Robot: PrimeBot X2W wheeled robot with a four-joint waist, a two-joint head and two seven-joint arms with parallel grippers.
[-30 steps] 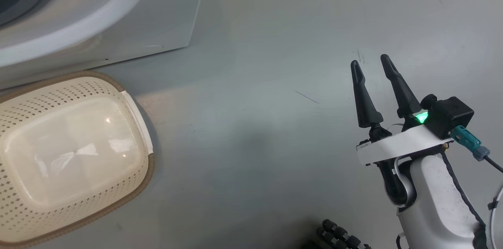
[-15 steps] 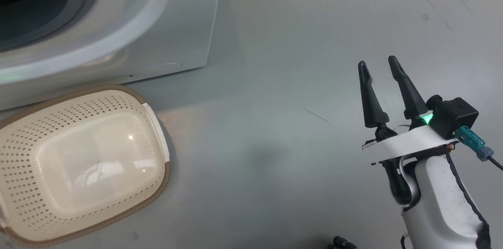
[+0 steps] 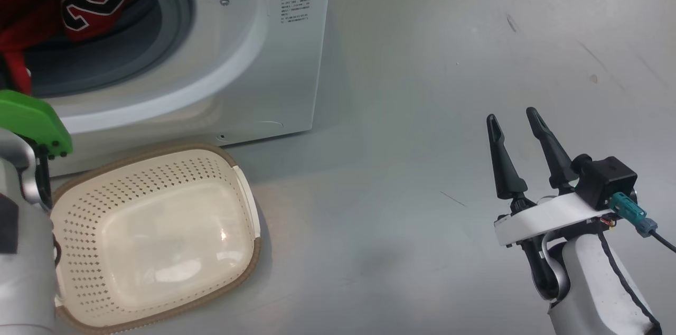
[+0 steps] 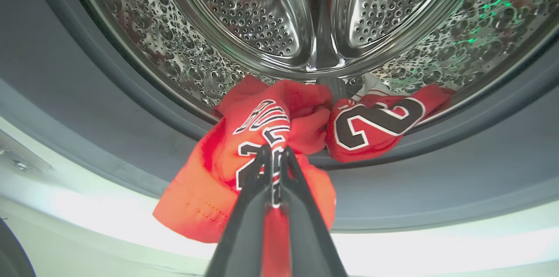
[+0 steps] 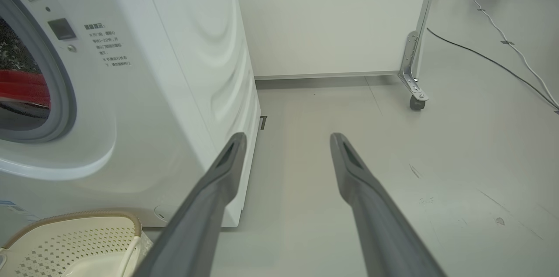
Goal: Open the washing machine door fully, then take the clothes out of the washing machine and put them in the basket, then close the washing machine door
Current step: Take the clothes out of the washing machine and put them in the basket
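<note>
Clothes (image 4: pixel 205 185) draped over gasket lip (image 4: pixel 436 172), left tool (image 4: pixel 274 151) clenched on them; right tool (image 3: pixel 511 115) released above floor (image 3: pixel 396 113).

Three cameras around the washing machine (image 3: pixel 253 76) front.
Head view looks steeply down from above at its lower front, the basket (image 3: pixel 84 208) and floor (image 3: pixel 401 113); right wrist view, low, shares these; left wrist view sits close at the drum (image 4: pixel 244 15) mouth, facing in.

One washing machine (image 3: pixel 280 71), one basket (image 3: pixel 148 176), two red jerseys (image 4: pixel 227 146) (image 4: pixel 380 122), two end effectors (image 3: pixel 511 115) (image 4: pixel 275 150).
</note>
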